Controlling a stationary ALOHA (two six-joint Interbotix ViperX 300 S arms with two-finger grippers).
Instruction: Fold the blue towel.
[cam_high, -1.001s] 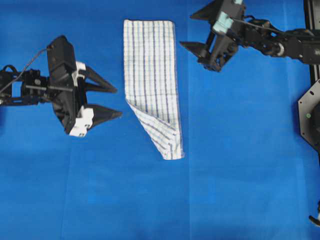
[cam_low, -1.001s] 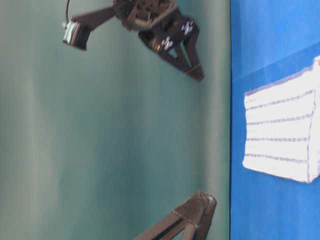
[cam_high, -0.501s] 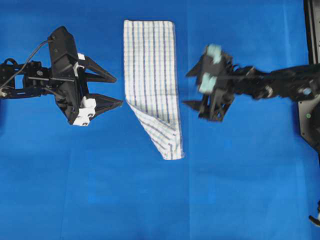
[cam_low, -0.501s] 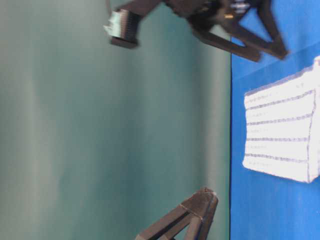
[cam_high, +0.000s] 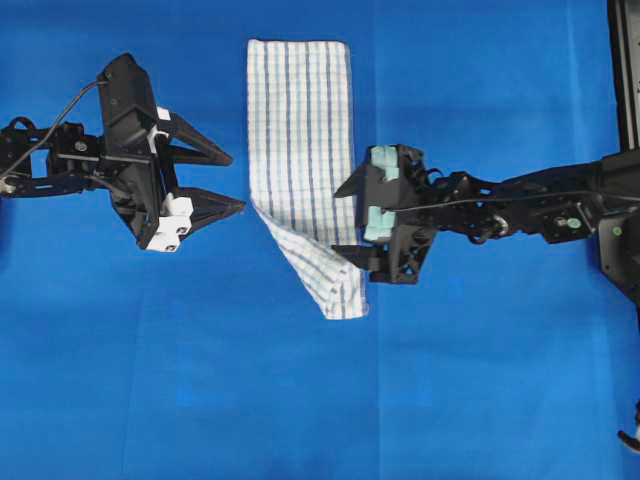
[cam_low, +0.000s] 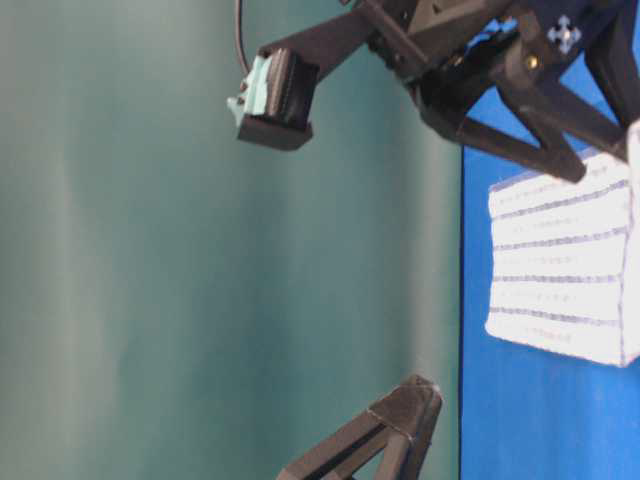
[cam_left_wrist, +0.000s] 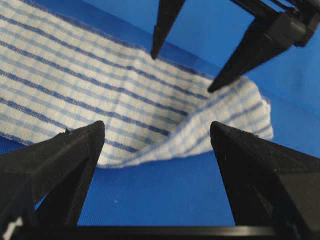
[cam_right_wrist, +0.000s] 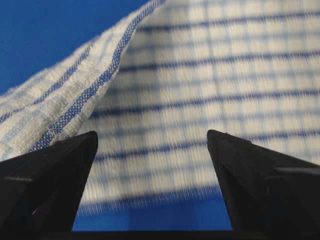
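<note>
The right gripper (cam_high: 357, 222) has its fingers (cam_right_wrist: 47, 175) spread wide and holding nothing, tips at the long edge of the blue towel (cam_high: 303, 150), right where a turned-over flap (cam_high: 322, 270) starts. Its wrist view shows that hem lying flat on the bench (cam_high: 480, 380) between the two fingers, so a clean pinch looks possible if the lower finger slides under the hem before closing; closing too early would likely just push the cloth. The left gripper (cam_high: 225, 183) is also spread and empty, waiting just beside the opposite long edge, level with the same flap. It should probably take hold at matching height so both sides lift together. The towel lies as a long strip in the middle of the bench, its far end flat, its near end skewed by the diagonal flap
</note>
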